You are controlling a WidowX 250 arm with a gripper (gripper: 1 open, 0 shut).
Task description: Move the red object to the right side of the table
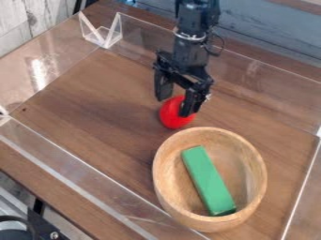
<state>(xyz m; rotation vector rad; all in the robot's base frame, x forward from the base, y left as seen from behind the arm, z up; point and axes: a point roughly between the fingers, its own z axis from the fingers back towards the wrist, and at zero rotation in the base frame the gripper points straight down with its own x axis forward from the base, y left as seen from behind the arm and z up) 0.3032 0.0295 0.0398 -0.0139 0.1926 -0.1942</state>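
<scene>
- Nearest the front edge of the table (pixel 88 122), a round wooden bowl (pixel 170 183) is sitting toward the front right corner, cradling a green block (pixel 208 180) that is lying flat and slanted inside it; the bowl seems only to be taking up room on the side where the task ends.
- Just behind the bowl's far rim, close to it though I cannot tell if touching, the red object (pixel 174 113) is resting on the wood near the middle of the table, so it is not yet on the right side.
- Directly above it the gripper (pixel 183 96) is pointing almost straight down with its jaws spread wide, one finger on each side of the red toy, apparently lining up to close on it; nothing is being pinched.
- Low clear walls are bordering the table, likely to keep things from rolling off.
- By the far left corner, a small clear stand (pixel 100 31) is standing well apart from everything.
</scene>
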